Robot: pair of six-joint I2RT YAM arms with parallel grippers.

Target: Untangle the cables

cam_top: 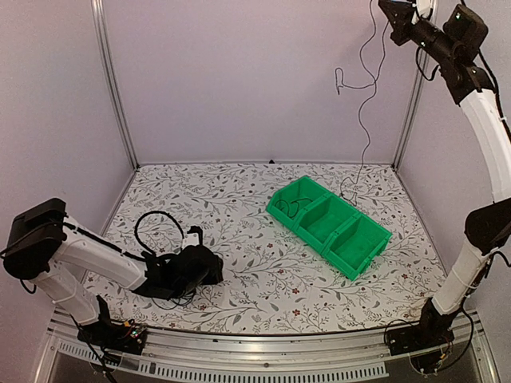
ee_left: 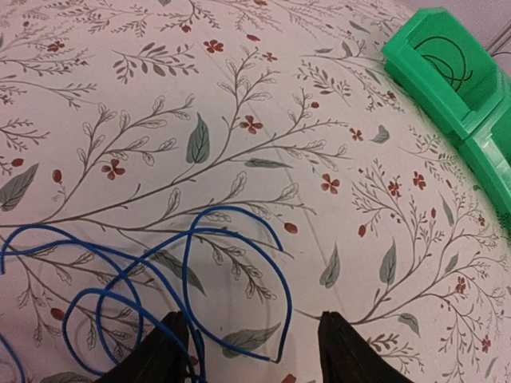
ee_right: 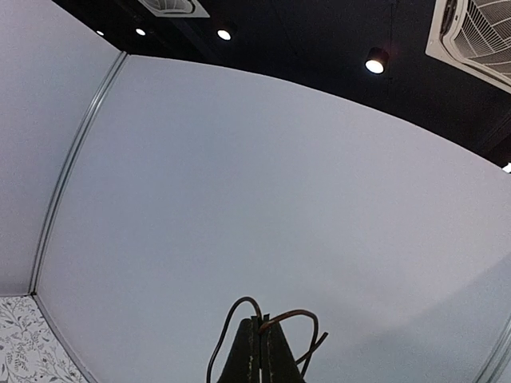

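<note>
A floral tablecloth (cam_top: 239, 199) covers the work surface inside pale, bare walls, with a green bin (cam_top: 329, 239) of three compartments lying at an angle right of centre.

We see the right gripper (ee_right: 262, 323) raised high near the top right corner, its jaws pressed together on a thin black cable (cam_top: 366, 120). A short loop of it curls over the fingertips in the wrist view. From there it hangs in a long loose line, with a kink partway down, and reaches the cloth just behind the middle of the bin's long back side.

The left gripper (ee_left: 251, 335) sits low over the cloth on the left, fingers spread wide with nothing clamped between them. A blue cable (ee_left: 192, 263) lies in overlapping loops on the cloth just ahead of it, one strand running past the left finger.

A third wire (ee_left: 447, 64) lies curled in the bin's far compartment; the other two compartments look empty from above.

We judge the task to be partway through. The black and blue cables are well apart from each other. What seems left is laying the black one down, smoothing the blue loops, and dealing with whatever is coiled in the bin; whether that coil has knots, we cannot tell.
</note>
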